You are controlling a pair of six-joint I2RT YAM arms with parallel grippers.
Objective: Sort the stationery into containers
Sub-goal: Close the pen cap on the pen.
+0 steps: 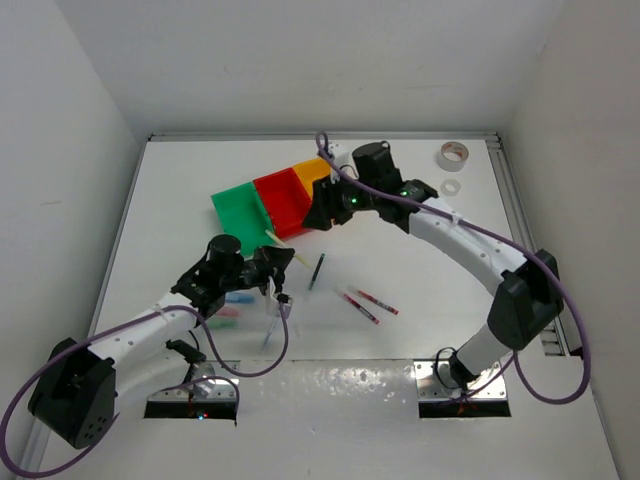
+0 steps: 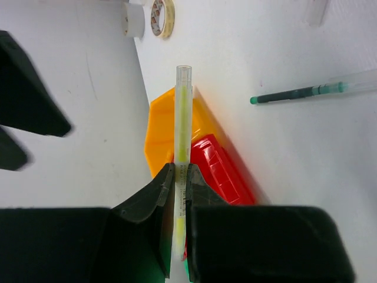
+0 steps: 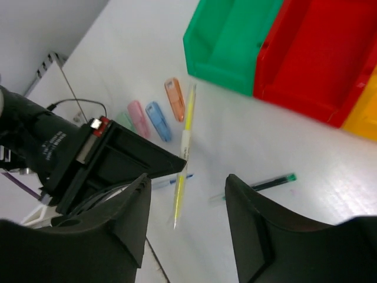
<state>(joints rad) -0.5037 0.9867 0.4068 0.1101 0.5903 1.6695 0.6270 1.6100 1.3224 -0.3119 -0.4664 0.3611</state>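
Yellow pen (image 2: pixel 183 118) is pinched in the left gripper (image 2: pixel 177 177) at centre frame, its barrel aimed over the joined bins (image 2: pixel 154 138), probably held out for the right gripper to take. The right gripper (image 3: pixel 187 200) hangs spread and empty. Most of the green bin is in plain view, but the target is unclear.

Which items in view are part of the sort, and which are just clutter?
Job: yellow pen in left gripper, green pen, red pens, pastel pieces, tape rolls, three joined bins.
Not job: purple cables, metal base plate.
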